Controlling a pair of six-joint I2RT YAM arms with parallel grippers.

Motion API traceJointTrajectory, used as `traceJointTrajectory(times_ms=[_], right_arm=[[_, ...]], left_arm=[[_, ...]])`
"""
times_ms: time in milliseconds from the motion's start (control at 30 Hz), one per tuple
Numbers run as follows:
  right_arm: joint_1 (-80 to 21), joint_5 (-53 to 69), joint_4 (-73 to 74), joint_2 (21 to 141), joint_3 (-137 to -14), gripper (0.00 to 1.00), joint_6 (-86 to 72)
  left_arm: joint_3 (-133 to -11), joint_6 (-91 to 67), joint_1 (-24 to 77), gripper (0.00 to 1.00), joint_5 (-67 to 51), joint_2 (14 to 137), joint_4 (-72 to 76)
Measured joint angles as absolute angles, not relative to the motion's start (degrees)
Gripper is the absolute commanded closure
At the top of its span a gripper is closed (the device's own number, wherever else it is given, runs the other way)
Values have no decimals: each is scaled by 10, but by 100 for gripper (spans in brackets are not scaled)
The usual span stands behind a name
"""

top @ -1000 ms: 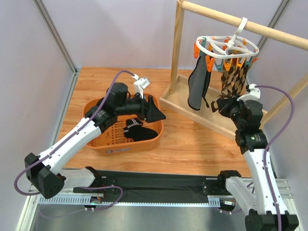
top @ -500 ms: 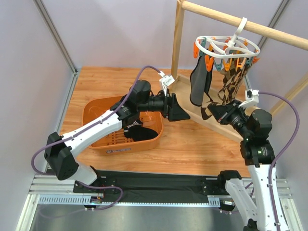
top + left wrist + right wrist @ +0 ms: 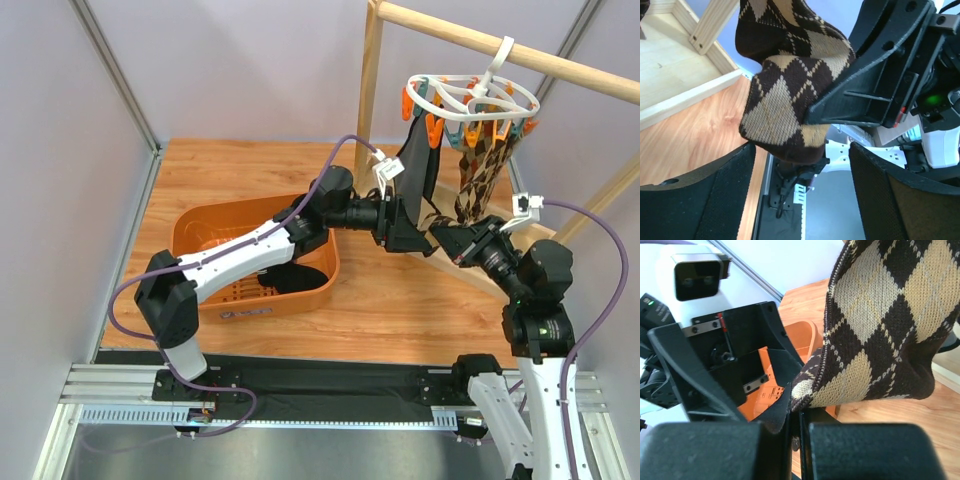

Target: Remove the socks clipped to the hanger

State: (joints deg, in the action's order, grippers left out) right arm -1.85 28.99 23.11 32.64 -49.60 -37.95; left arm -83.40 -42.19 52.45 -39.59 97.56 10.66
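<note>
From where I stand, two socks hang from the one white hanger on the wooden rail. One black sock is on the left and one argyle sock on the right, its lower part bent. The right gripper is clamped on the argyle sock's lower end. The left gripper sits just beside it, its two fingers spread wide and holding nothing. One orange basket holds dark socks; I cannot tell how many.

Wooden table carries two things: orange basket left of centre, and wooden frame with its tray base at back right. They sit near each other, not touching.
</note>
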Motion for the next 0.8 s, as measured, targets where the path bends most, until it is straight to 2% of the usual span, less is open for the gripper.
traceJointTrajectory(times_ms=[67,133,167,200,267,300,333,400,467,633,800], right_arm=[[-18,290,231,322,-496,100,-380],[-18,290,233,319,-496,99,-380],[-18,290,234,318,-496,99,-380],[-18,289,235,318,-496,98,-380],[-18,285,240,317,-497,94,-378],[-18,281,244,317,-497,92,-376],[-18,275,252,317,-499,78,-375],[-18,257,272,317,-507,60,-370],[-18,230,302,317,-521,50,-360],[-18,129,423,345,-609,44,-340],[-19,23,504,421,-746,43,-324]], left_arm=[[-845,-426,527,27,-398,988,108],[-858,-431,528,51,-400,999,110],[-862,-432,528,51,-401,1003,112],[-867,-432,528,66,-402,1006,112],[-875,-438,528,79,-403,1011,114],[-877,-438,528,95,-404,1013,114],[-878,-441,529,100,-404,1013,114],[-879,-439,529,100,-404,1014,113],[-881,-438,529,100,-402,1014,110],[-902,-409,532,100,-377,1015,72],[-932,-360,547,100,-337,1015,18]])
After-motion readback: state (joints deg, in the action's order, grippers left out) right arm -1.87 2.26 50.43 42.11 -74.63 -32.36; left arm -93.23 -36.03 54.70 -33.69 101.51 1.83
